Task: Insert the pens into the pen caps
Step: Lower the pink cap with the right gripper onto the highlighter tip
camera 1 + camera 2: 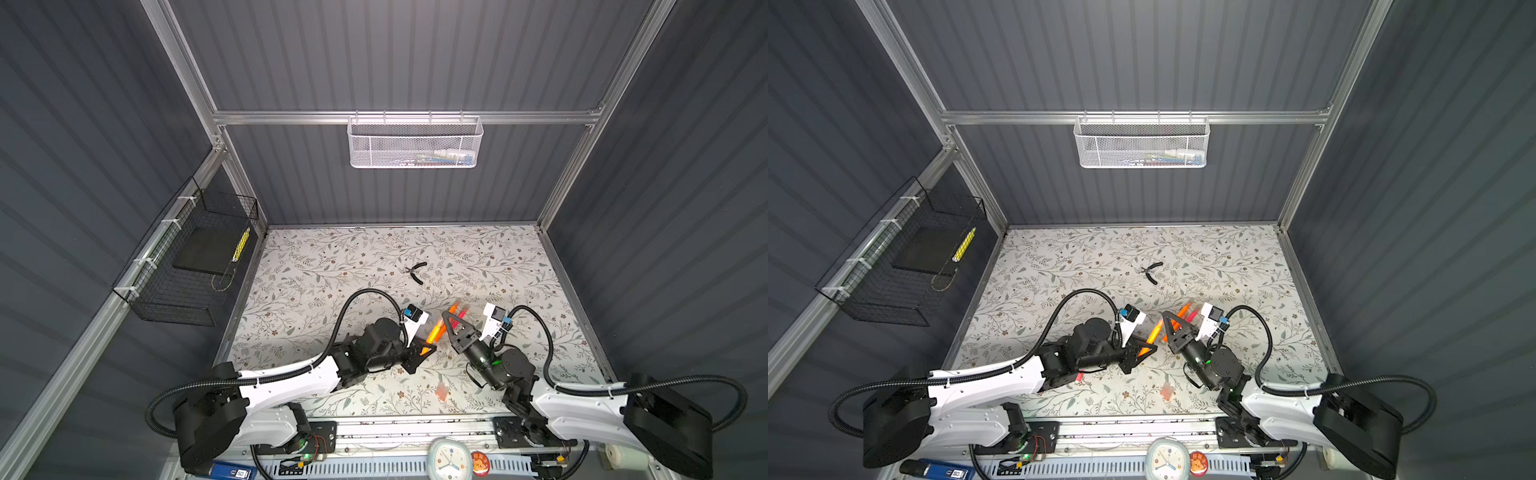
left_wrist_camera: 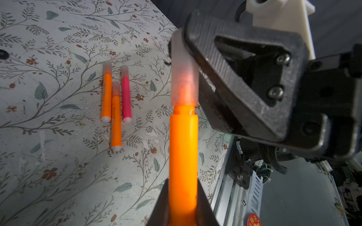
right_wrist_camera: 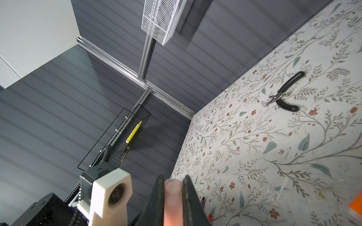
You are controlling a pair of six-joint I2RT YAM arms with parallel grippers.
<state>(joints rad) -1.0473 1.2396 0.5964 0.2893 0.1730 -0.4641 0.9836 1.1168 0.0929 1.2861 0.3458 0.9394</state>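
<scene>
Orange pen (image 2: 183, 156) clamped in left jaws, cap (image 2: 184, 78) pinched in right jaws; pliers (image 3: 288, 85), capped pens (image 2: 116, 117) nearby.

Arms: white moulded link shells (image 1: 291, 380), black joint housings (image 1: 208, 419), black corrugated cable conduits (image 1: 370, 290). Black triangular open-frame gripper fingers (image 2: 215, 68), fastened with silver screws (image 2: 275, 92). White wrist camera mount (image 3: 109, 195).

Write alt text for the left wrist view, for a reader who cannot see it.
An orange pen, held in the left gripper, has its tip inside a cloudy cap that the right gripper holds; the cap is not yet fully on. Three capped pens, two orange and one pink, lie together on the flowered table.
</scene>
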